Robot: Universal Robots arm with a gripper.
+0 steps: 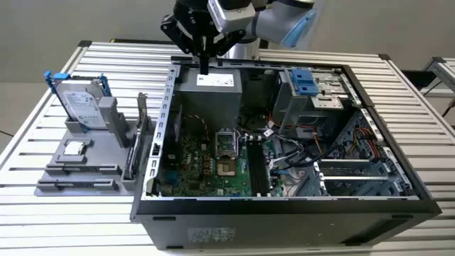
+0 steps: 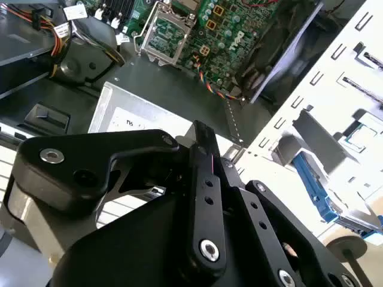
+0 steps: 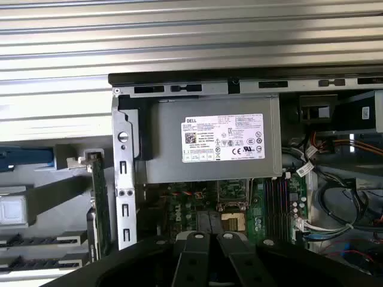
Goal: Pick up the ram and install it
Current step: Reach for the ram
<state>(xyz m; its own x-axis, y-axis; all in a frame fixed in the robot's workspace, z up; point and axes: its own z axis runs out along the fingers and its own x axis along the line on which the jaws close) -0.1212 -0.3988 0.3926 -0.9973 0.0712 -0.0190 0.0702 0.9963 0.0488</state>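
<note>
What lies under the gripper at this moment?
The grey power supply with a white label, inside the open computer case. The gripper hangs above it. What lies beneath the power supply is covered.

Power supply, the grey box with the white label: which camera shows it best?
The first wrist view: the power supply faces it squarely, label and all. The exterior view shows it at a slant; the second wrist view catches one corner.

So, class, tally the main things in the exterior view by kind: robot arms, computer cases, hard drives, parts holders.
Silver-and-blue robot arm: 1
Open black metal computer case: 1
Silver hard drive in blue frame: 1
Grey plastic parts holder: 1
Total: 4
</note>
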